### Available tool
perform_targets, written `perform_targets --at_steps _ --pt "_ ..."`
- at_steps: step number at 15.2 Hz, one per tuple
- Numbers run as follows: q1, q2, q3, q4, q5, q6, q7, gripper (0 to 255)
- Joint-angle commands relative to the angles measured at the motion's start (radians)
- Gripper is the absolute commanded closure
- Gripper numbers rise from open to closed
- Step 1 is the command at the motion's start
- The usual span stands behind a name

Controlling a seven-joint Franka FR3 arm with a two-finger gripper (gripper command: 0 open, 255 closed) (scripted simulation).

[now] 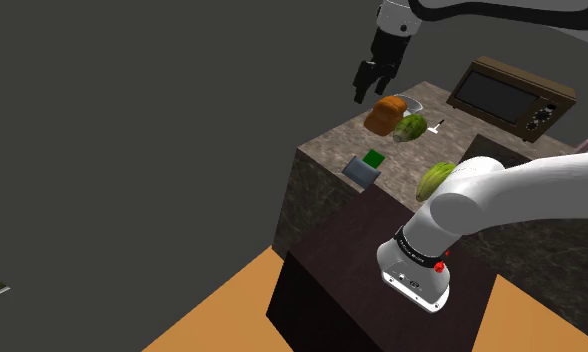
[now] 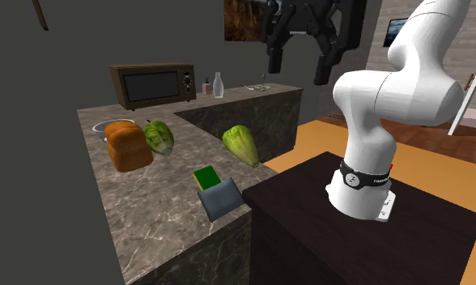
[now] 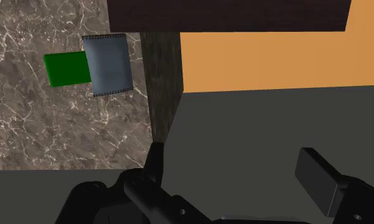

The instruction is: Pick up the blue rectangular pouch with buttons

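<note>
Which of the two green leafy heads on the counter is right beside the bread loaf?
The darker head close beside the brown loaf. The paler head lies alone, nearer the robot's stand.

Green block [image 3: 65,69] partly behind pouch [image 3: 109,63]

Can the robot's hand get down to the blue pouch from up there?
Probably yes. The gripper hangs open high up, and nothing lies on the grey-blue pouch; just a green block sits against one side.
</note>
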Motion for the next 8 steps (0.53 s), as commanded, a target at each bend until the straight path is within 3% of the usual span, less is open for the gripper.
perform_targets --at_steps 1,8 --pt "0.0 0.0 0.0 0.0 0.0 0.0 0.0 0" --pt "-0.037 0.133 -0.234 -0.006 0.02 0.1 -0.223 0"
